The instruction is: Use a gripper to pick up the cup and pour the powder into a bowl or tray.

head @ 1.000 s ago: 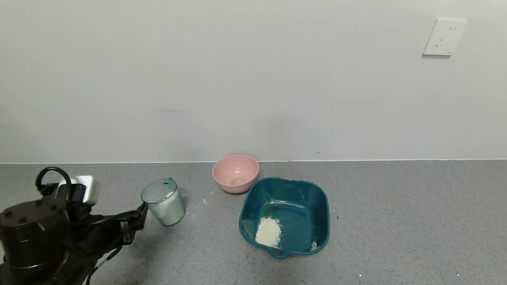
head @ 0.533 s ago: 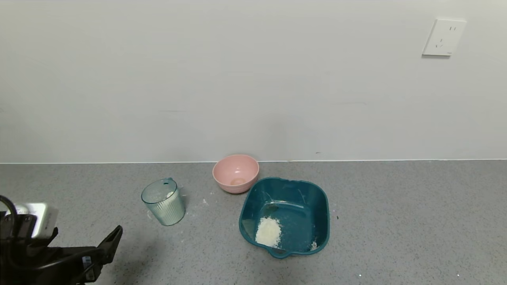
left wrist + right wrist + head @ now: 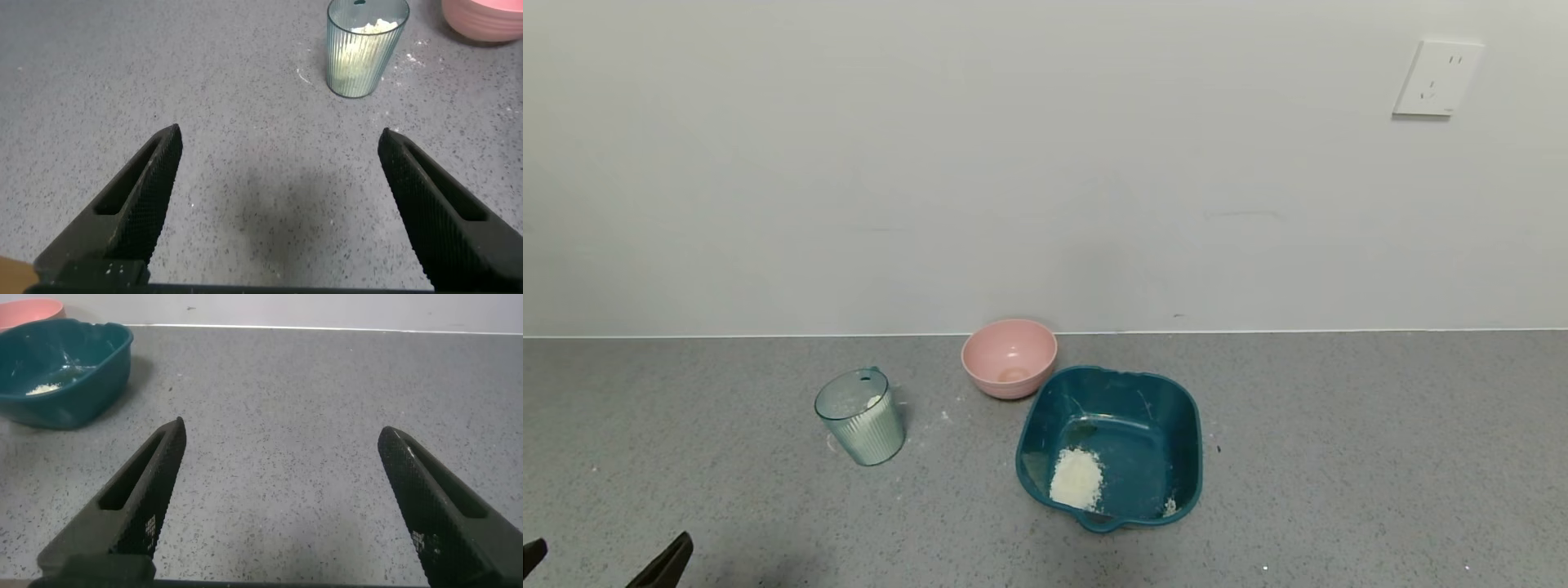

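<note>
**Cup set down, powder in the tray: clearing away cleanly**

The cup (image 3: 860,416) stands upright on the grey table (image 3: 1339,457), well to the left of the teal tray (image 3: 1188,425), with a good deal of white powder still inside it, seen plainly in the left wrist view (image 3: 365,47). The main heap of powder (image 3: 1076,478) lies in the tray's near-left corner. A pink bowl (image 3: 1009,358) sits just behind the tray, near its far-left corner.

The left claw (image 3: 278,175) hovers over bare table, well short of the cup, fingers spread wide and holding nothing; in the head view only its fingertips (image 3: 666,562) show at the bottom-left edge. The right claw (image 3: 282,469) is likewise spread and empty, parked over open table to the right of the tray.

Judging by this, the pour looks done and the step in hand is the retreat. To do it well, the left arm should draw straight away from the cup, keeping the spread fingers level and clear of the table, with no sideways sweep that could knock the light cup over and scatter the remaining powder.
</note>
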Action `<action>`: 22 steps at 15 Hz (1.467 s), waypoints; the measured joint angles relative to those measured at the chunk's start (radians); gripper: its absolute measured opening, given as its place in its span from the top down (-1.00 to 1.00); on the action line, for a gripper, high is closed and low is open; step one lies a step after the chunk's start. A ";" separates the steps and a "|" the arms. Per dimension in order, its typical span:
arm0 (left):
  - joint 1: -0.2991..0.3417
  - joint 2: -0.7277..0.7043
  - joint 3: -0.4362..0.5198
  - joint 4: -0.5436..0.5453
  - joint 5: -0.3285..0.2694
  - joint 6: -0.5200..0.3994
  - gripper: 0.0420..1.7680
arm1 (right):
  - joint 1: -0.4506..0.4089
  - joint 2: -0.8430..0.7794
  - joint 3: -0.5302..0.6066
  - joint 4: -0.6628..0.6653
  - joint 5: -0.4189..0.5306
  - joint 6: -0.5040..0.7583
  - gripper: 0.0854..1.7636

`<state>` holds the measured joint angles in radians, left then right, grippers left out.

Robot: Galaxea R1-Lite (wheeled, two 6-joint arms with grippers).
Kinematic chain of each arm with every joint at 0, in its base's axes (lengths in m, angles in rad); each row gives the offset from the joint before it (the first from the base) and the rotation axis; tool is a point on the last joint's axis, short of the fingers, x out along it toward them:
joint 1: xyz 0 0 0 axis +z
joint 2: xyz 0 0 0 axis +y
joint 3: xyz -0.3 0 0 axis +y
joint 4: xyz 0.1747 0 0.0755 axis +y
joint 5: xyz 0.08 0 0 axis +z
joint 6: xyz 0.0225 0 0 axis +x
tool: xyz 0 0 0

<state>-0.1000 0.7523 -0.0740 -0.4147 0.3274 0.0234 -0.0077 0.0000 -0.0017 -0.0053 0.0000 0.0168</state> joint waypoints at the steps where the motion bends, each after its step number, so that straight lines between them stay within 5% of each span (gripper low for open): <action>1: 0.029 -0.053 -0.002 0.041 -0.026 0.001 -0.94 | 0.000 0.000 0.000 0.000 0.000 0.000 -0.94; 6: 0.118 -0.306 -0.003 0.185 -0.074 0.002 -0.94 | 0.000 0.000 0.000 0.000 0.000 0.000 -0.94; 12: 0.112 -0.555 -0.012 0.346 -0.077 0.027 -0.94 | 0.000 0.000 0.000 0.000 0.000 0.000 -0.94; 17: 0.104 -0.710 -0.002 0.383 -0.147 0.053 -0.94 | 0.000 0.000 0.000 0.000 0.000 0.000 -0.94; 22: 0.103 -0.750 0.021 0.307 -0.238 0.074 -0.94 | 0.000 0.000 0.000 0.000 0.000 0.000 -0.94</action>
<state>0.0032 0.0023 -0.0528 -0.1081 0.0894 0.0970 -0.0077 0.0000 -0.0017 -0.0053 0.0000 0.0168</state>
